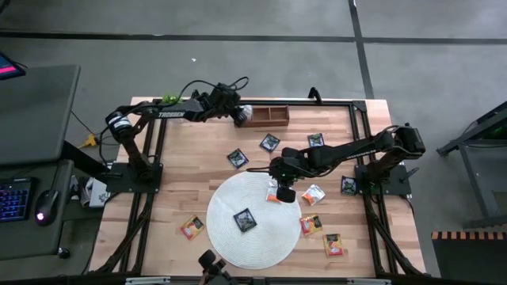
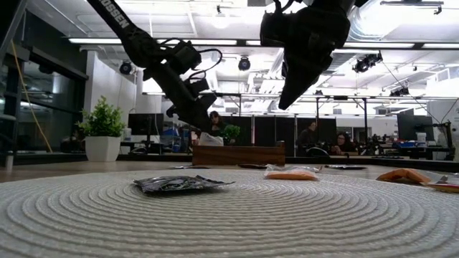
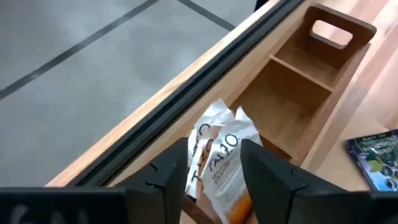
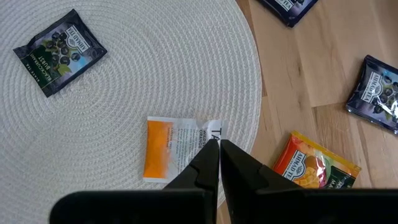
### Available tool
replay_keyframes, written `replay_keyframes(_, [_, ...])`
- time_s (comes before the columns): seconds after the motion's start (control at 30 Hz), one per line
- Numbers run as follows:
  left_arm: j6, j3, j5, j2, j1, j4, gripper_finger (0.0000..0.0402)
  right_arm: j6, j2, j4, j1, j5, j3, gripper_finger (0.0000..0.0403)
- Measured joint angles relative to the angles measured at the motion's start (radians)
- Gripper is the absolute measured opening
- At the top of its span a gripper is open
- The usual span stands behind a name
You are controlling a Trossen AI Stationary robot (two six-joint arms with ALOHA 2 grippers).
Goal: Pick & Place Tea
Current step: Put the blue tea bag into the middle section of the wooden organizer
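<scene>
At the far edge of the wooden table [image 1: 182, 166], the left gripper [image 3: 214, 165] hangs over the near end compartment of the brown wooden tray [image 1: 265, 117], its fingers [image 3: 264, 171] standing a little apart on either side of two white-and-orange tea sachets [image 3: 224, 162]; the packets stand on edge between the fingers, and whether the pads still press them cannot be told. The tray's other two compartments, seen from the left wrist, hold nothing. The right gripper [image 4: 219, 163], fingers drawn together with no gap to speak of, hovers over the edge of the round white woven mat [image 1: 230, 229], directly above a white-and-orange sachet [image 4: 180, 149] lying flat there; it grips nothing. A black sachet [image 1: 245, 219] lies nearer the mat's middle. On the bare wood around the mat are more packets: black ones [image 1: 270, 142] between mat and tray and one [image 1: 348, 185] by the right arm's base, and red-orange ones with yellow, one [image 1: 192, 227] off the mat's left side and two [image 1: 333, 245] off its right. In the low view, people sit at desks in the room beyond, past a potted plant [image 2: 103, 129].
</scene>
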Motion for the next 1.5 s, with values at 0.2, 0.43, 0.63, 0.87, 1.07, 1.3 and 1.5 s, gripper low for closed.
replay_keyframes(0.2, [-0.003,0.0,-0.004,-0.062,0.0,0.001,0.0158,0.0,0.0,0.0,0.0,0.0,0.0,0.0012])
replay_keyframes(0.43, [-0.121,0.001,0.067,-0.179,0.0,-0.143,0.0159,0.008,0.0,0.099,-0.014,-0.008,0.0,0.0012])
replay_keyframes(0.63, [-0.191,0.0,0.269,-0.226,-0.001,-0.319,0.0159,0.114,0.0,0.251,-0.083,-0.056,0.0,0.0012])
replay_keyframes(0.87, [-0.183,-0.001,0.297,-0.223,-0.001,-0.481,0.0159,0.098,0.0,0.319,-0.162,-0.087,0.0,0.0012])
replay_keyframes(1.07, [-0.236,-0.072,0.355,-0.223,-0.001,-0.476,0.0159,0.074,0.018,0.341,-0.201,-0.102,0.0,0.0012])
replay_keyframes(1.3, [-0.302,-0.222,0.423,-0.288,-0.01,-0.387,0.0159,0.081,0.109,0.437,-0.217,-0.138,0.0,0.0012])
replay_keyframes(1.5, [-0.39,-0.318,0.445,-0.348,-0.049,-0.298,0.0159,0.098,0.199,0.548,-0.219,-0.161,0.0,0.0012])
